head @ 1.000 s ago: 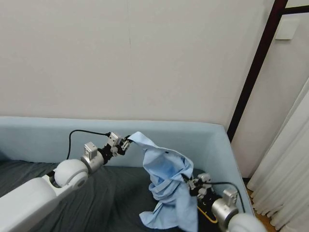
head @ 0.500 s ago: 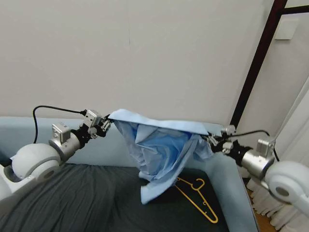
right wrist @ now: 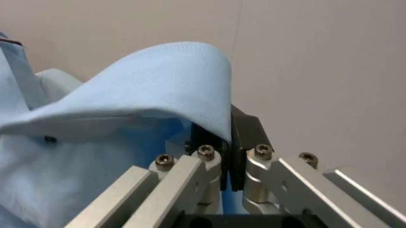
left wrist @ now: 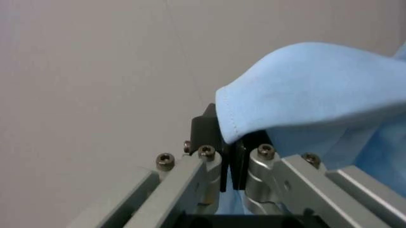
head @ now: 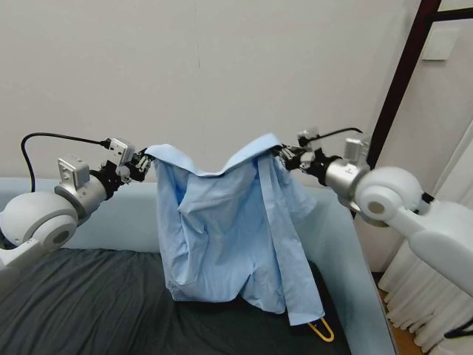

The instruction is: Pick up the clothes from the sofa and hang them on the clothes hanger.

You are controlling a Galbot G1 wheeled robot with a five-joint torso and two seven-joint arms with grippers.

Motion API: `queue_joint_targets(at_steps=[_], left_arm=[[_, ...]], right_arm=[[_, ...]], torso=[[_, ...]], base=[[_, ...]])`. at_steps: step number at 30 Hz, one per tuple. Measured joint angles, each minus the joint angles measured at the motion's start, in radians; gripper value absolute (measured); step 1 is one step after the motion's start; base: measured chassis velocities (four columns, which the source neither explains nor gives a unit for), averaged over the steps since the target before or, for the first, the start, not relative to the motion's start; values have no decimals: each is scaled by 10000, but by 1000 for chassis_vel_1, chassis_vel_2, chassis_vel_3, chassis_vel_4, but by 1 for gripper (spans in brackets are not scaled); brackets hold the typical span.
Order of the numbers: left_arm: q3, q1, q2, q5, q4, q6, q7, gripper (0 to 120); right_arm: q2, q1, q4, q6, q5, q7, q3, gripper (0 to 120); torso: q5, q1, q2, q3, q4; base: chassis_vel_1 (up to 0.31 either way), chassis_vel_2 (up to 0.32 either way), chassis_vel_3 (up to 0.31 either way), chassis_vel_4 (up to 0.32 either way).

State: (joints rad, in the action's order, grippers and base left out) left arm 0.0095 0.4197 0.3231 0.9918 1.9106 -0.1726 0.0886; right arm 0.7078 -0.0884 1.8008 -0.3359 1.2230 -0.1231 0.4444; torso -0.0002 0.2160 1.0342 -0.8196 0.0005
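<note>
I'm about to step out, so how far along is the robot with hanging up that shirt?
Done: the shirt is lifted off the sofa. In hand: the left pincer and right pincer are each shut on a top corner, holding it spread in the air. Left: the hanger lies on the sofa below the shirt's hem, untouched, so the shirt is not yet on it.

The shirt [head: 222,237] hangs above the sofa [head: 111,222], between the left claw [head: 142,164] and right claw [head: 284,157]. The hanger [head: 321,329] lies on the sofa's seat, at its right end.
</note>
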Motion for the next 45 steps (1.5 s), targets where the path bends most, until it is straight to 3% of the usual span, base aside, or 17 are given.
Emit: queue_joint_targets(at_steps=[4,9,10,13,15,16,17,19,20,24,26,28,32,35,37,41,45], left_arm=[[-394,413,-156,7,83,83,20,0],[-1383,1712,-1398,215,1749,213,301,0],[-1383,1712,-1398,215,1749,213,301,0],[-1549,1574,-1758,653,2464,5,695,0],[-1789,1469,-2095,1035,3182,-221,956,0],[-1789,1469,-2095,1035,3182,-221,956,0],[-2358,1688,-2382,1328,3718,-380,1269,0],[-3313,2041,-2637,2353,4662,-1259,2259,0],[-3313,2041,-2637,2353,4662,-1259,2259,0],[-4744,1877,-3059,4636,5830,-3241,3854,0],[-4805,1638,-3245,5157,5944,-3682,4237,0],[-4525,386,-3604,6931,6024,-4809,5198,0],[-4425,-598,-3724,8502,6068,-5505,6004,0],[-4393,-602,-3429,9917,6073,-5567,6709,0],[-4346,-484,-3282,10092,6073,-5574,6906,0],[-4062,-82,-2579,10177,6025,-5606,7473,0],[-3224,697,-1423,9391,5824,-5762,7944,0]], right_arm=[[-198,58,70,18,40,18,-55,0],[-1173,1029,1659,41,133,-304,-817,0],[-1173,1029,1659,41,133,-304,-817,0],[-2000,2068,2600,-93,430,-559,-1988,0],[-3193,3252,3863,-190,871,-854,-3267,0],[-3193,3252,3863,-190,871,-854,-3267,0],[-4009,4012,4638,-210,1195,-1044,-4025,0],[-4784,4955,5629,-398,1767,-1618,-5005,0],[-4784,4955,5629,-398,1767,-1618,-5005,0],[-5341,5210,6860,-1282,4324,-3836,-6558,0],[-5597,5187,7023,-1465,4939,-4091,-6848,0],[-6139,5047,7135,-2023,6247,-4752,-7523,0],[-6054,5009,7167,-2681,8097,-6180,-8416,0],[-5608,5073,7170,-3249,9792,-7667,-8570,0],[-5448,5094,7168,-3331,10060,-8020,-8492,0],[-4978,5318,7118,-3368,9953,-8420,-7854,0],[-4052,5925,6952,-3152,8235,-7708,-6373,0]], torso=[[2,1,-1,0,-12],[4,-3,0,4,0],[4,-3,0,4,0],[8,-3,1,4,2],[6,-3,1,4,-18],[6,-3,1,4,-18],[8,-2,2,5,-21],[15,-8,5,8,-16],[15,-8,5,8,-16],[2,-7,5,6,2],[9,-6,4,4,2],[-3,-4,3,3,-7],[9,-5,5,5,-6],[4,-5,3,3,-4],[5,-3,3,3,-3],[2,-1,2,2,-6],[2,-1,1,1,-5]], base=[[0,0,0,0],[0,0,0,0],[0,0,0,0],[0,0,0,0],[0,0,0,0],[0,0,0,0],[0,0,0,0],[0,0,0,0],[0,0,0,0],[0,0,0,0],[0,0,0,0],[0,0,0,0],[0,0,0,0],[0,0,0,0],[0,0,0,0],[0,0,0,0],[0,0,0,0]])
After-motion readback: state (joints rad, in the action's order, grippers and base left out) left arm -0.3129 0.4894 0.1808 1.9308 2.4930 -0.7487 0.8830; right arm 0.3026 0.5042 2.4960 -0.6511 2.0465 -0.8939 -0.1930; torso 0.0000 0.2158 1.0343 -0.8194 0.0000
